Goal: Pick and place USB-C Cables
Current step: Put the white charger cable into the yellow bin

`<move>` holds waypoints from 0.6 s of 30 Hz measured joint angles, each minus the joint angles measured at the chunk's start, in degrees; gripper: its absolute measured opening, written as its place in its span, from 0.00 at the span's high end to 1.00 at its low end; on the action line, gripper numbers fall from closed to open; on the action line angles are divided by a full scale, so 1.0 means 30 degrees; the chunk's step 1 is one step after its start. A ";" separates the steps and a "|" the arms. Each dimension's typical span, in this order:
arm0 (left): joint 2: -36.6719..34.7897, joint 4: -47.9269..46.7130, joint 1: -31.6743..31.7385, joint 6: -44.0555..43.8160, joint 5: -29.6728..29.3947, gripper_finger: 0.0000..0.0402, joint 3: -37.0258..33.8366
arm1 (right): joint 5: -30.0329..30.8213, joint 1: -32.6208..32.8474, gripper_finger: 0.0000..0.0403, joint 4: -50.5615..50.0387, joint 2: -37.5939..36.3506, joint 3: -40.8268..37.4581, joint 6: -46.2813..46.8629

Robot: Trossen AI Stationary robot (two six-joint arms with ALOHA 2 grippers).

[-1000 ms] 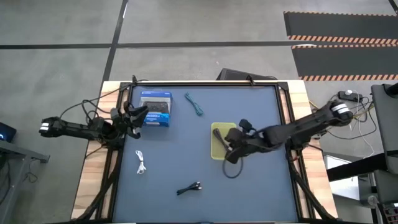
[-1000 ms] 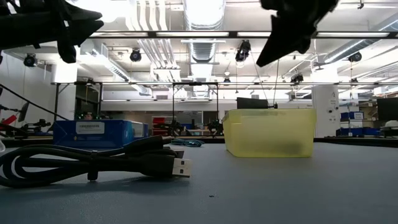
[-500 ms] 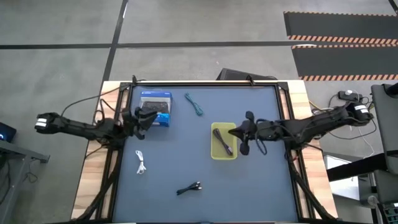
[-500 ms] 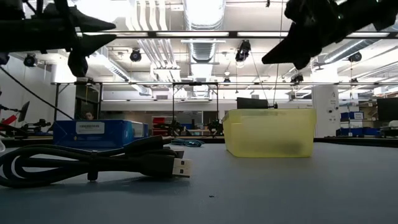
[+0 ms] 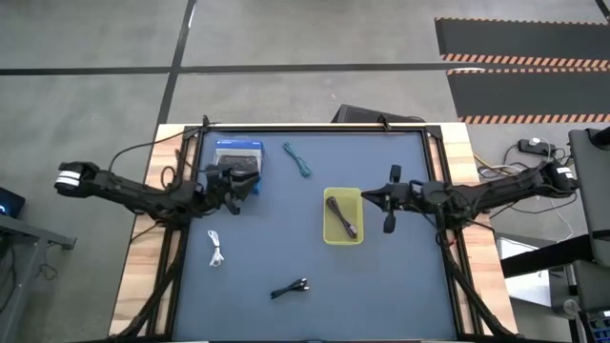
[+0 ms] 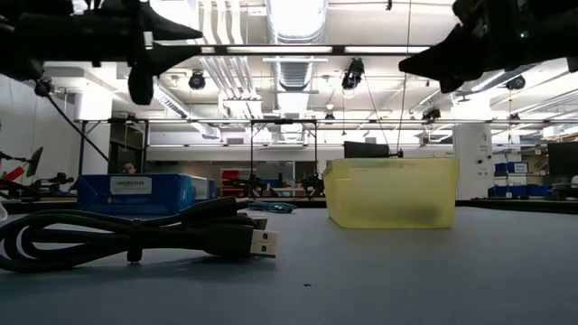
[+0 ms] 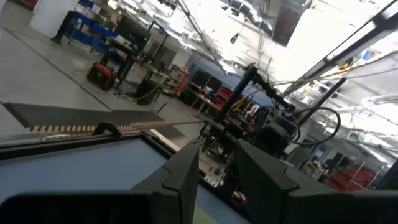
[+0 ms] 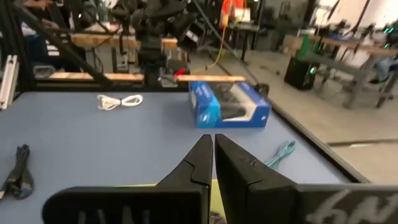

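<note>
One cable is in and three are left. The dark purple cable (image 5: 342, 216) lies inside the yellow bin (image 5: 331, 235) near the middle of the desk (image 5: 400, 286). Your right gripper (image 5: 389, 202) hangs just beside the bin on its right, carrying nothing, with its fingers (image 8: 198, 163) pressed almost together in the right wrist view. I judge that delivery finished.

On the desk you have the teal cable (image 5: 298, 160) toward the far edge, between the blue box (image 5: 238, 154) and the bin, the white cable (image 5: 217, 250) on the left side, and the black cable (image 5: 290, 286) near the front edge, well apart from both arms.

Your left gripper (image 5: 238, 186) is up over the near end of the blue box. It holds nothing, and the left wrist view shows only a narrow gap between its fingers (image 7: 182, 176).

The white cable looks like the natural next pick for the left arm:

- Open the fingers wider.
- Bring the arm toward you, over the bundle.
- Come down square so both fingers straddle the thin cord.
</note>
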 joint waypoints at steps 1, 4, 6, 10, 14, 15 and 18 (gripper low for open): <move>0.0420 0.0015 -0.0009 -0.0036 0.0010 0.76 0.0295 | 0.0015 -0.0083 0.98 0.0012 -0.0352 -0.0157 -0.0113; 0.1659 0.0007 -0.0003 -0.0442 0.0015 0.76 0.1121 | 0.0054 -0.0164 0.98 -0.0004 -0.1366 -0.0649 -0.0238; 0.2527 0.0007 -0.0042 -0.0455 0.0036 0.76 0.1734 | 0.0034 -0.0143 0.98 -0.0029 -0.2023 -0.0973 -0.0285; 0.4147 0.0000 -0.0214 -0.0504 0.0051 0.76 0.2849 | 0.0024 -0.0143 0.98 -0.0270 -0.3352 -0.1473 -0.0396; 0.5314 -0.0008 -0.0433 -0.1429 0.0087 0.76 0.3804 | -0.0500 -0.0143 0.98 -0.0751 -0.4438 -0.1653 -0.0462; 0.5520 -0.0095 -0.0484 -0.1666 0.0090 0.76 0.3984 | -0.0652 -0.0143 0.98 -0.0922 -0.4652 -0.1653 -0.0460; 0.5983 -0.0782 -0.0705 -0.2578 0.0091 0.76 0.4490 | -0.0877 -0.0143 0.98 -0.1455 -0.5234 -0.1653 -0.0447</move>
